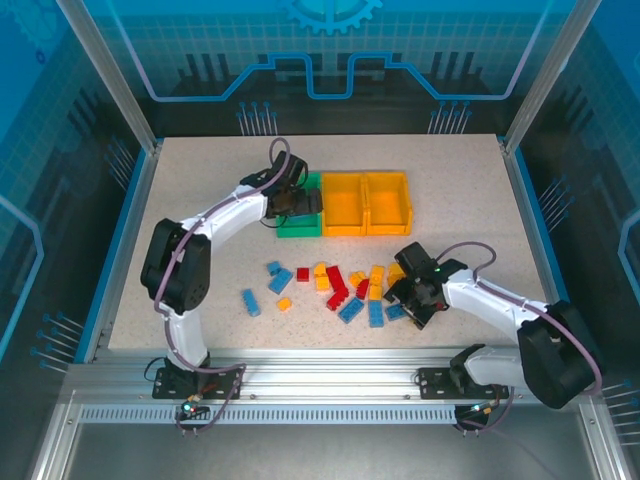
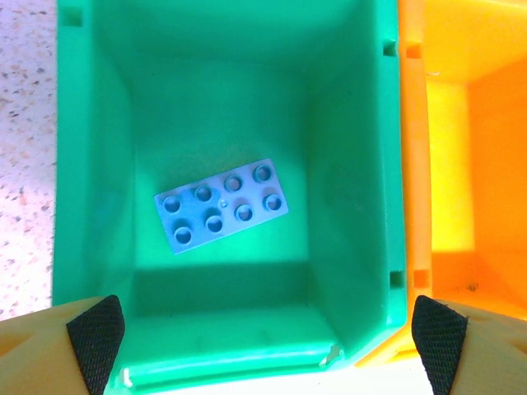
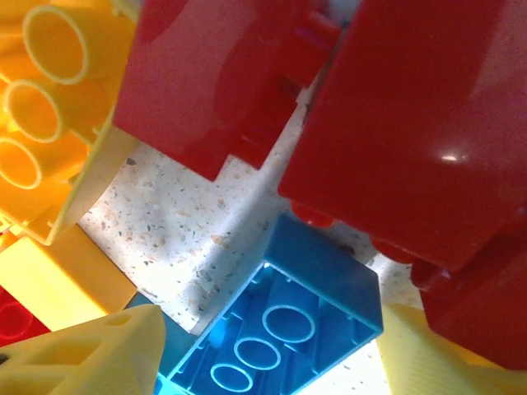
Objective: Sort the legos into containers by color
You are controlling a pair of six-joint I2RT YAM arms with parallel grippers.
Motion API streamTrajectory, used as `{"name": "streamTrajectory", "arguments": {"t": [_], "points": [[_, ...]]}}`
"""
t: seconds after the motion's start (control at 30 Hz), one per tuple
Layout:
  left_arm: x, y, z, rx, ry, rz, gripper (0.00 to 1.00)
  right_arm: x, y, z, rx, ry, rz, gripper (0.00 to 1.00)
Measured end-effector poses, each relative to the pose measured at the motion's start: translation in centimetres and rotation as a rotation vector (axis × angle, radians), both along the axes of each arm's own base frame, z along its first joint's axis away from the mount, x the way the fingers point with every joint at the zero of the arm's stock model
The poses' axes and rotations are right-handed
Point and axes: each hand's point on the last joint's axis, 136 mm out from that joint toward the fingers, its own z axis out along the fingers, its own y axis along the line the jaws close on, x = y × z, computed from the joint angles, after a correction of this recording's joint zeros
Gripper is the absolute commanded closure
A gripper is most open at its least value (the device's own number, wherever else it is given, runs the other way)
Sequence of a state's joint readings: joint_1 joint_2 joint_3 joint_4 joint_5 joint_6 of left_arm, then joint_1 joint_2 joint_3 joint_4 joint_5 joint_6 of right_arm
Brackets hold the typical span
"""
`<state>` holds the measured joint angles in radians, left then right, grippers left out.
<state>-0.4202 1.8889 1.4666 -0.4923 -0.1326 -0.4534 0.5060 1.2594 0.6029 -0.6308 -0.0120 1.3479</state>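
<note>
Lying flat inside the green container point(image 2: 82, 164), one blue lego point(image 2: 222, 206) is sorted; the left fingers point(image 2: 95, 333) hang spread wide above it. On the surface point(image 3: 181, 222), the right fingers point(image 3: 90, 354) straddle an upturned blue lego point(image 3: 288, 329), apart, not yet pinching. Red legos point(image 3: 412, 123) crowd it, so closing could snag one or skid the piece aside.

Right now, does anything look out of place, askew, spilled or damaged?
Nothing looks damaged or spilled. The blue brick lies studs up, skewed to the walls of the green tray. On the table, a second blue brick lies hollow side up. Both are minor.
</note>
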Motion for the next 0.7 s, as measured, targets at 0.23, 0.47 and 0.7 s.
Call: {"name": "streamTrajectory", "arguments": {"t": [0.23,0.47,0.7], "points": [[-1.4,1.1,0.0,0.027,0.000,0.014,0.03,0.1,-0.2,-1.0,-0.025,0.045,-0.007,0.62],[-2.6,2.3,-0.5,0.065,0.007,0.033,0.02,0.9,0.2,0.1,-0.037,0.022,0.031,0.75],[-4.5,3.9,-0.3,0.087,0.003,0.068,0.01,6.5,3.7,6.9,0.009,-0.180,0.175,0.74]]}}
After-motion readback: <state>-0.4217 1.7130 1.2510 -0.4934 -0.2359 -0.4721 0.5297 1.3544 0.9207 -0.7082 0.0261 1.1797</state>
